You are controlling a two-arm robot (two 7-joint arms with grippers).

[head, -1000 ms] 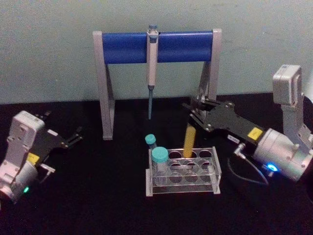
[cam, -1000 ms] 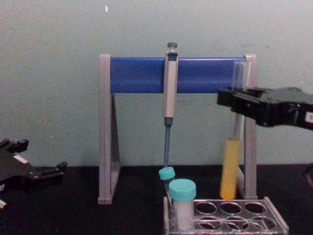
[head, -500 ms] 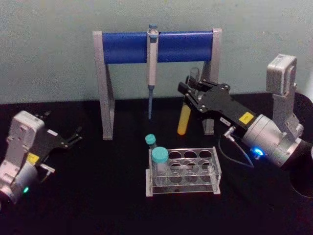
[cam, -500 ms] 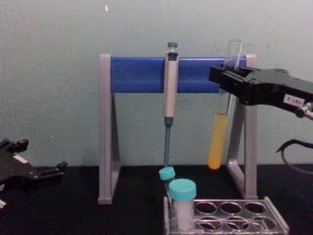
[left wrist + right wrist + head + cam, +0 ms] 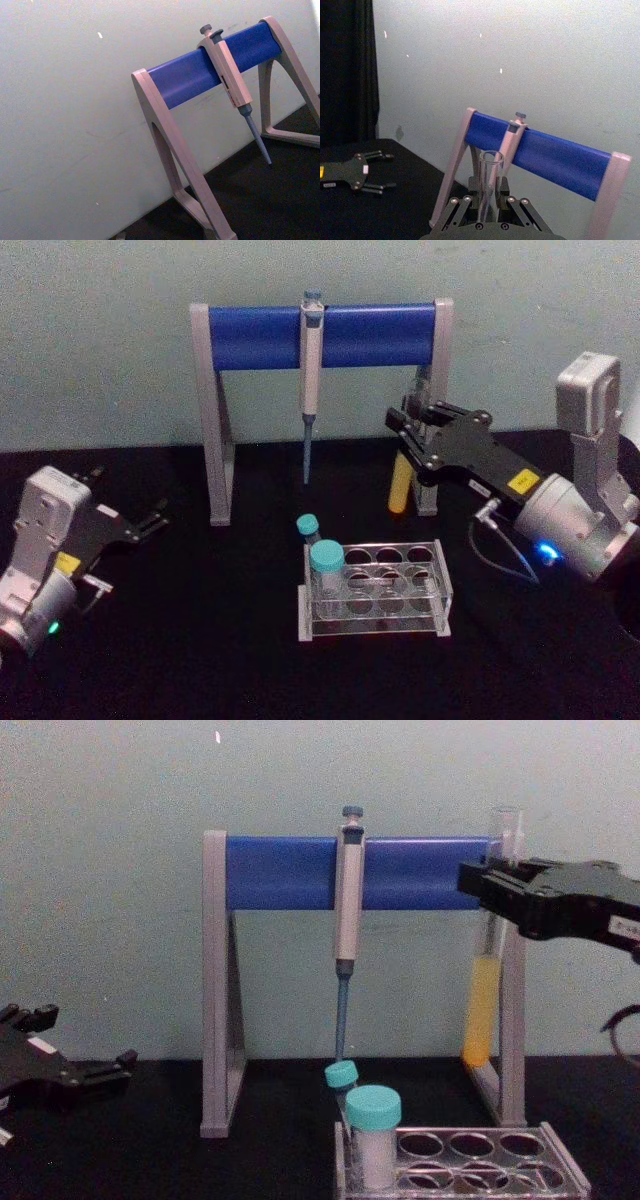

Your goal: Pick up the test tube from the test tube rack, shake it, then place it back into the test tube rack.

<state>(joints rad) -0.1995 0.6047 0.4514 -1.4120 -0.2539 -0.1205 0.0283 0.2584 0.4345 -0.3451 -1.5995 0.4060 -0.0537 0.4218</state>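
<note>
My right gripper (image 5: pixel 413 430) is shut on the upper part of the test tube (image 5: pixel 400 485), a thin clear glass tube with yellow liquid in its lower part. The test tube (image 5: pixel 482 1010) hangs nearly upright in the air, behind and above the right end of the test tube rack (image 5: pixel 470 1165), close to the stand's right leg. Its open mouth (image 5: pixel 491 157) rises above my fingers in the right wrist view. The clear test tube rack (image 5: pixel 437 590) sits on the black table at the centre. My left gripper (image 5: pixel 150 520) rests open at the left, holding nothing.
A grey-and-blue pipette stand (image 5: pixel 320 335) spans the back, with a grey pipette (image 5: pixel 310 390) hanging from its bar. Two teal-capped tubes (image 5: pixel 326 562) stand at the rack's left end. The stand's right leg (image 5: pixel 512 1030) is right beside the held tube.
The tube left the rack, swung up and leftward with a tilt, and has now swung back to the right, nearly upright. The left arm has not moved.
</note>
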